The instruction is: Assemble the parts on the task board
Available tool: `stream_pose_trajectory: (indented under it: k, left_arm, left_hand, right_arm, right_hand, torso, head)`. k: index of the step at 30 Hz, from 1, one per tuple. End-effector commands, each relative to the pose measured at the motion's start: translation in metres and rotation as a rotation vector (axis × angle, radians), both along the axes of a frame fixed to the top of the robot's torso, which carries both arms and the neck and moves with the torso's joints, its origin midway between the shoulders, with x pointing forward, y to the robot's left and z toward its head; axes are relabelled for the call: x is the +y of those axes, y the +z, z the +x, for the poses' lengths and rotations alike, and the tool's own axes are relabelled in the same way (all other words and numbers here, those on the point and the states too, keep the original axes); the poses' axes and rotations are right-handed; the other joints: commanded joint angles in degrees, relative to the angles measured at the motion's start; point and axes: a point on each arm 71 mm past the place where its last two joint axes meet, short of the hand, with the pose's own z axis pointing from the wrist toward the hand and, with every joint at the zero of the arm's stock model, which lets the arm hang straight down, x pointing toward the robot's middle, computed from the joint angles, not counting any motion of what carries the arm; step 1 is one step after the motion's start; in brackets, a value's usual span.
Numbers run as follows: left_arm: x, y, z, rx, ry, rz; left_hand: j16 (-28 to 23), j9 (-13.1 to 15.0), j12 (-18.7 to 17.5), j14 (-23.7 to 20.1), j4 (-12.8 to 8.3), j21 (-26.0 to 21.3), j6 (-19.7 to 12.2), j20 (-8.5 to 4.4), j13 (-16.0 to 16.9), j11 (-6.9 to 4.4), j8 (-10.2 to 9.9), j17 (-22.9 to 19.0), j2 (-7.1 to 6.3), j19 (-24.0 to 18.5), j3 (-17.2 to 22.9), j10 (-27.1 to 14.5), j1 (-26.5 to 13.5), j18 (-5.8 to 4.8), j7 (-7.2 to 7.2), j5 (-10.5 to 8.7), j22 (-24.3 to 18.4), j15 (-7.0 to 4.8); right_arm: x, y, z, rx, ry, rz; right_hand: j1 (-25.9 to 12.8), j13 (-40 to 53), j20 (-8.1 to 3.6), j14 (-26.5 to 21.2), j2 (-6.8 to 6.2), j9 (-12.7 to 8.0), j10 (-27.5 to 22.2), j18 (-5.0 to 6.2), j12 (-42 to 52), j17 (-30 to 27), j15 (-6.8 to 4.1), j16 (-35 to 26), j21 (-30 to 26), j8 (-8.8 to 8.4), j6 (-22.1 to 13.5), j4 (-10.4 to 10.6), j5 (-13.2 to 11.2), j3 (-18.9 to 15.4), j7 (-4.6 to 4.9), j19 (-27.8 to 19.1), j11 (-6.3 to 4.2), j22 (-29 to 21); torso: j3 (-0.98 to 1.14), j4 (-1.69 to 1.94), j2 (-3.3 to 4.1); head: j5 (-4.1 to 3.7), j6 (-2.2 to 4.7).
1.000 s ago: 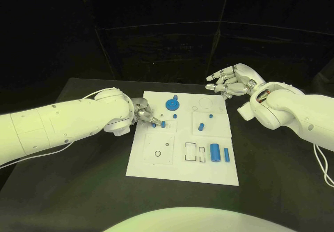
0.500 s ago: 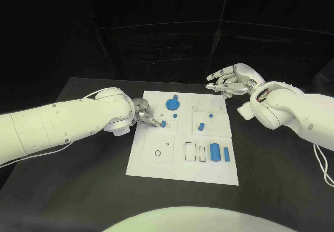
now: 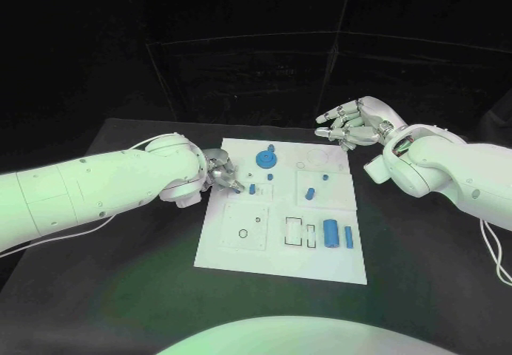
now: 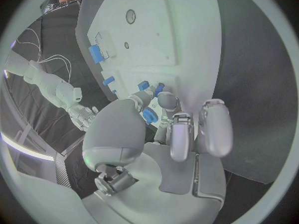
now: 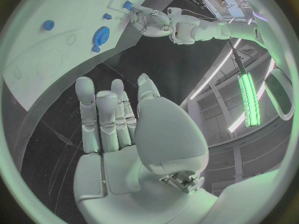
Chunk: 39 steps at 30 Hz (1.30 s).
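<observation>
Several blue parts (image 3: 332, 232) lie on the white task board (image 3: 240, 254) at mid-table. I see my left hand (image 3: 222, 172) at the board's left edge, fingertips pinching a small blue peg (image 3: 251, 189). My right hand (image 3: 352, 124) hovers beyond the board's far right corner, fingers spread, holding nothing.

Our left arm reaches in low, its hand (image 3: 220, 174) bent down at the wrist, fingers (image 4: 181, 134) curled in close together and the fingertips closed on a small blue part (image 4: 149, 116). Our right arm is bent at the elbow and lifted above the table (image 3: 128, 296), its hand (image 3: 352, 123) raised clear with the palm turned inward, the fingers (image 5: 99, 114) spread a little, loosely curved and holding nothing.
</observation>
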Motion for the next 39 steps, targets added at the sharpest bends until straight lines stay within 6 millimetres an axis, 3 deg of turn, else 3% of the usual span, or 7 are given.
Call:
stream_pose_trajectory:
  k: [1,23,39]
  left_arm:
    - [-0.004,0.002,0.0,-0.012,-0.004,-0.059]
    - [0.002,0.006,-0.002,0.039,-0.041,-0.031]
    - [-0.01,0.03,0.024,0.23,-0.176,0.063]
  left_hand:
    - [0.4,0.2,-0.1,5.9,-3.7,-0.3,-0.2,-0.05,-0.1,0.15,0.4,15.1,0.72,1.1,4.8,0.1,0.1,0.15,0.15,0.19,0.0,0.03]
    - [0.4,0.4,0.0,5.9,-5.5,-0.7,-0.3,0.08,-0.2,0.17,1.4,15.1,-0.6,0.9,9.2,0.4,-1.5,0.24,0.15,0.26,-0.2,0.11]
    - [0.4,0.3,-0.6,5.9,-5.6,-2.2,-0.6,0.14,-1.2,0.34,1.3,15.1,-0.11,0.3,9.8,0.1,-2.1,0.59,0.39,0.05,-1.8,0.21]
  right_arm:
    - [0.001,0.001,0.0,0.005,0.01,0.002]
    - [0.001,-0.001,0.0,0.021,0.015,-0.004]
    - [0.003,-0.001,0.0,0.024,0.017,-0.004]
  right_hand:
    - [0.0,-0.1,0.04,-0.2,0.56,0.1,-0.4,1.15,0.1,0.0,-0.03,-0.2,-0.2,0.39,-0.5,0.1,0.3,-0.4,-0.11,0.1,-0.2,0.0]
    - [0.3,-0.3,0.06,-0.3,0.75,0.1,-0.5,1.19,0.1,-0.1,-0.03,-0.3,-0.4,0.53,-0.6,0.1,0.9,-0.4,-0.11,0.0,-0.2,-0.3]
    - [0.7,-0.7,0.06,-0.3,0.89,0.1,-0.6,1.19,0.3,0.0,-0.03,-0.4,-0.6,0.84,-0.7,0.1,2.2,-0.7,-0.11,0.1,-0.21,-0.3]
  torso:
    - [0.0,0.0,-0.02]
    - [0.04,-0.09,0.01]
    - [0.07,-0.08,0.03]
  head:
    - [-0.06,-0.04]
    - [0.0,0.1]
    - [0.04,0.06]
